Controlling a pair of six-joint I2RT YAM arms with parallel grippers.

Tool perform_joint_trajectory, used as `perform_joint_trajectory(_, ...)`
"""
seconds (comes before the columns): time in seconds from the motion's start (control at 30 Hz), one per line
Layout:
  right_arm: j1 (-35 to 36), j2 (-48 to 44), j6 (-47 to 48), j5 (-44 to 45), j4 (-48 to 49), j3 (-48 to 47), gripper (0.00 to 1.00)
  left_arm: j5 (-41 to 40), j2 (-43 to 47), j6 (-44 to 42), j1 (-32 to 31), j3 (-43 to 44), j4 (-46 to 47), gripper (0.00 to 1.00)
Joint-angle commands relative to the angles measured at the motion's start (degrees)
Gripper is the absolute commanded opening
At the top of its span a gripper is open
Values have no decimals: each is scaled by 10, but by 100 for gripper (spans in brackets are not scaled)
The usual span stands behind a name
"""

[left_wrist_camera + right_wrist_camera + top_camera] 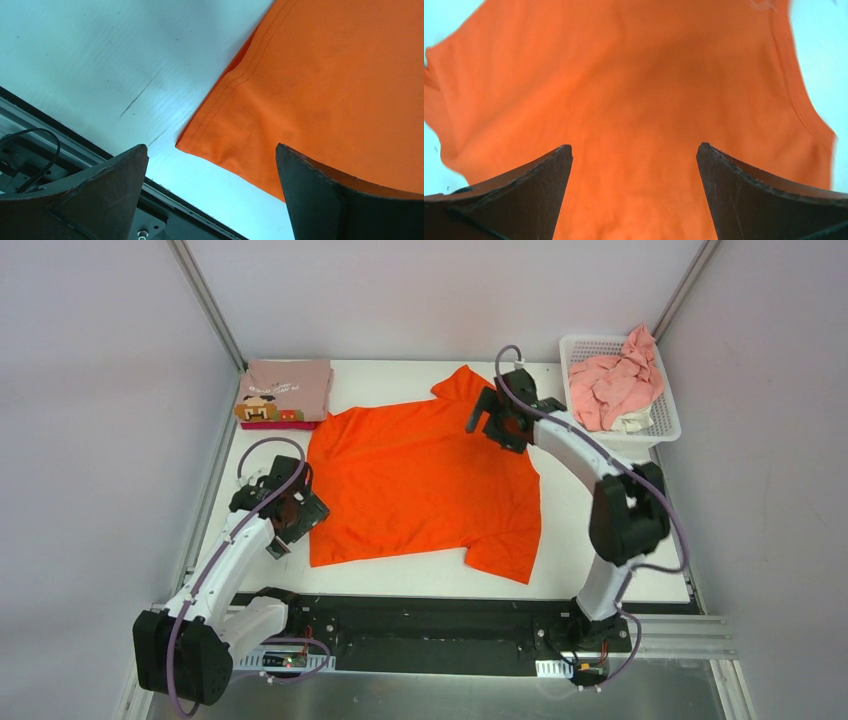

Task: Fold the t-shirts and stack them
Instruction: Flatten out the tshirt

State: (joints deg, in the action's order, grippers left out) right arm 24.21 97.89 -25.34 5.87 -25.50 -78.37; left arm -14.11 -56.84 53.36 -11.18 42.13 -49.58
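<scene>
Across the middle of your white table (390,380) the orange t-shirt (420,480) lies flat, with bare strips along the near and left edges; pale walls close three sides. At the far left corner a folded dusty-pink t-shirt (285,390) sits on a magenta one (290,424), its lettering unreadable. Light pink t-shirts (610,385) fill the far-right basket (668,420). Your left gripper (290,528), over the orange shirt's near left corner, and right gripper (492,420), over its far right part, both have jaws wide apart, empty.

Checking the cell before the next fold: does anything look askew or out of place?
The orange t-shirt lies spread but rotated, its edges skewed to the table's edges. Light pink shirts are heaped in the white basket, one poking above its rim. The folded stack looks tidy.
</scene>
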Motion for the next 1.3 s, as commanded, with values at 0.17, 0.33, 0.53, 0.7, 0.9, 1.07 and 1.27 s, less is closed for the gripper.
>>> perform_joint_trajectory(0.17, -36, 234, 12, -27, -13, -234, 100, -25, 12, -7, 0, 26, -6, 99)
perform_joint_trajectory(0.33, -70, 280, 4, -27, -5, -255, 100, -13, 12, -15, 0, 28, 3, 99)
perform_joint_trajectory(0.53, -104, 298, -4, -46, -4, -231, 99, 0, 0, -23, 0, 28, 20, 99)
perform_joint_trajectory(0.7, -130, 288, -16, -35, 2, -195, 100, 8, -12, -31, 0, 37, 38, 99)
perform_joint_trajectory(0.9, -160, 242, -24, 41, 7, -143, 100, 46, -45, -55, 0, 49, 90, 99)
perform_joint_trajectory(1.07, -173, 212, -52, 90, 9, -96, 99, 73, -88, -72, 0, 64, 140, 99)
perform_joint_trajectory(1.27, -174, 188, -61, 108, 32, -53, 99, 101, -145, -93, 0, 100, 162, 99)
